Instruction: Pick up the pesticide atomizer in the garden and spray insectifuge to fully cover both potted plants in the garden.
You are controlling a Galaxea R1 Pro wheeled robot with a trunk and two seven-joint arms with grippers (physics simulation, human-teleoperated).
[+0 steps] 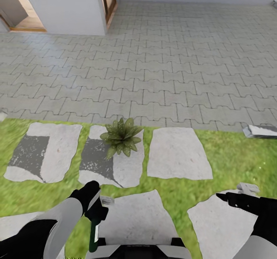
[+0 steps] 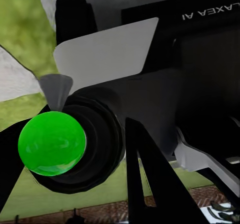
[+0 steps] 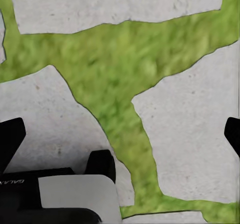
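- head view: left gripper (image 1: 97, 209) clenched on the pesticide atomizer (image 1: 93, 234), its dark green bottle hanging down; a leafy potted plant (image 1: 121, 137) sits on a flat grey stepping stone (image 1: 115, 166).
- left wrist view: the glossy green spray bottle seen end-on, close up.
- right wrist view: right gripper (image 3: 122, 139) spread wide, holding nothing, above mottled grass (image 3: 120, 69).

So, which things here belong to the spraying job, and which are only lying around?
Belonging to the job:
- spray bottle, held in the left gripper
- potted plant on a stepping stone
- right gripper, empty and open

Only lying around:
- stepping stones
- grass
- grey paving
- white object at the lawn's edge
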